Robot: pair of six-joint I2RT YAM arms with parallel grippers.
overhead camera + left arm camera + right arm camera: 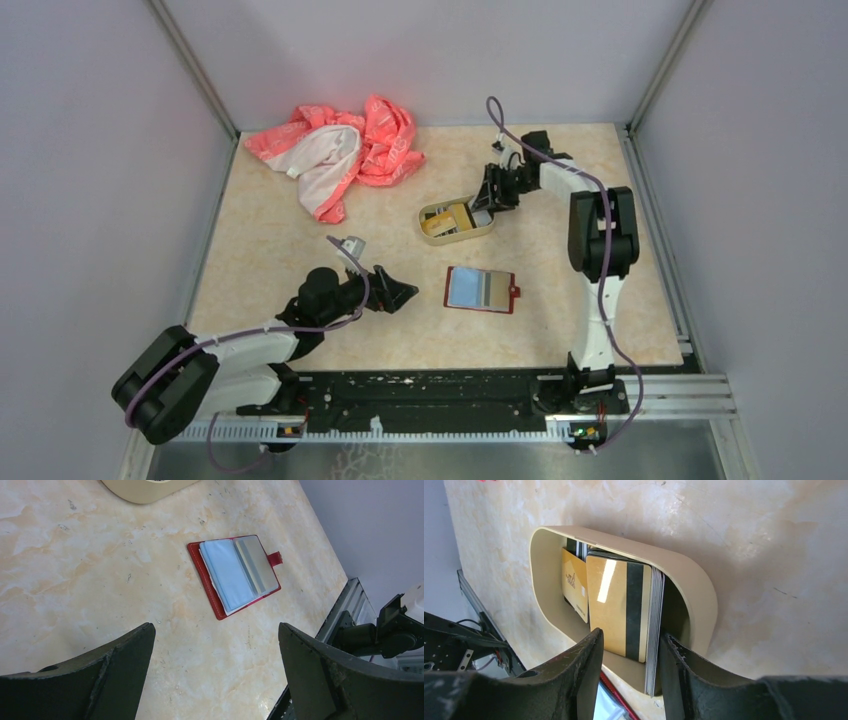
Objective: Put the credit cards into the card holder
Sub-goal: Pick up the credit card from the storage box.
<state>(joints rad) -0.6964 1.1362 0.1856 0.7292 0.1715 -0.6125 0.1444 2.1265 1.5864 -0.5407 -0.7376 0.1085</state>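
Observation:
The credit cards [619, 605] stand on edge as a stack inside a tan tin tray [689, 580], a gold card with a dark stripe facing out. My right gripper [631, 634] reaches into the tin and straddles the stack. Its right finger lies against the stack's edge, and a gap shows at the left finger, so the jaws are open. From above, that gripper [487, 200] sits at the tin's right end. The card holder [480, 290] lies open mid-table, red with blue and grey pockets. My left gripper [216, 626] hovers wide open and empty, a short way from the card holder [235, 575].
A pink and white cloth [340, 150] is bunched at the back left. The tin tray [422, 222] sits behind the card holder. Grey walls close in the table on three sides, and a metal rail [660, 395] runs along the near edge.

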